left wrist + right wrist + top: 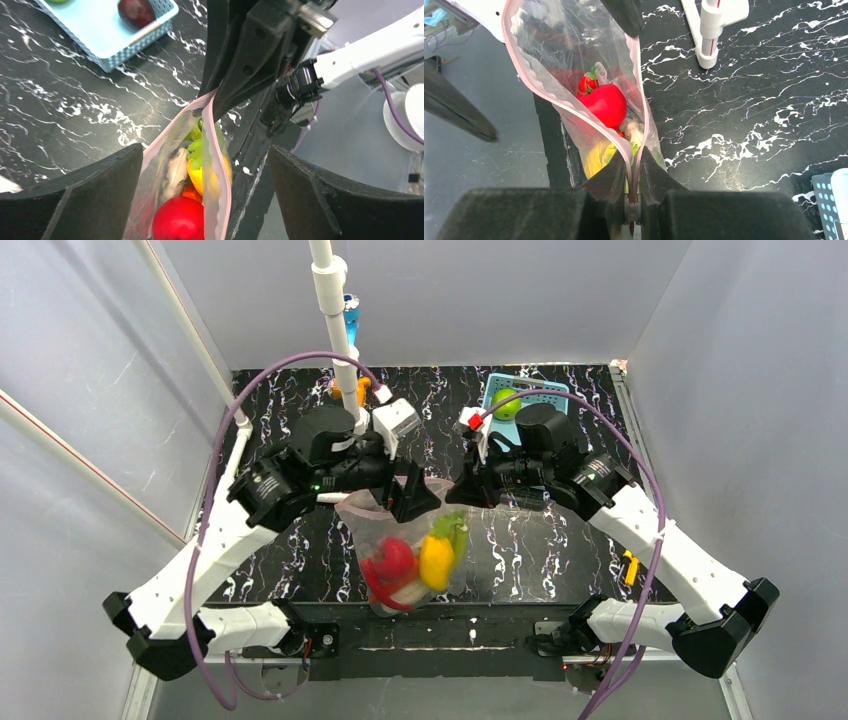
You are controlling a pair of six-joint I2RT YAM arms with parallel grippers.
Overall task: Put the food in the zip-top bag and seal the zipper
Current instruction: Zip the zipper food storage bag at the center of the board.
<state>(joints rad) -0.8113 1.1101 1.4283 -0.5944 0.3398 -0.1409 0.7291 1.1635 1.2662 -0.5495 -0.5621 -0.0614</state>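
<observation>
The zip-top bag [412, 540] hangs between my two grippers over the table's near edge. It holds a red tomato [392, 560], a yellow fruit [437, 560] and green leaves. My right gripper [631, 161] is shut on one end of the pink zipper strip [549, 85], whose two sides gape apart further along. My left gripper [205, 150] is open, its fingers [75, 195] wide on either side of the bag's mouth [220, 165]; the strip brushes the left finger. The tomato [180, 220] shows inside.
The light-blue basket [540, 390] at the back right holds a green fruit [507, 403] and a dark maroon fruit [136, 11]. A white pole stand [335, 310] rises at the back centre, with a small orange object [350, 390] at its base.
</observation>
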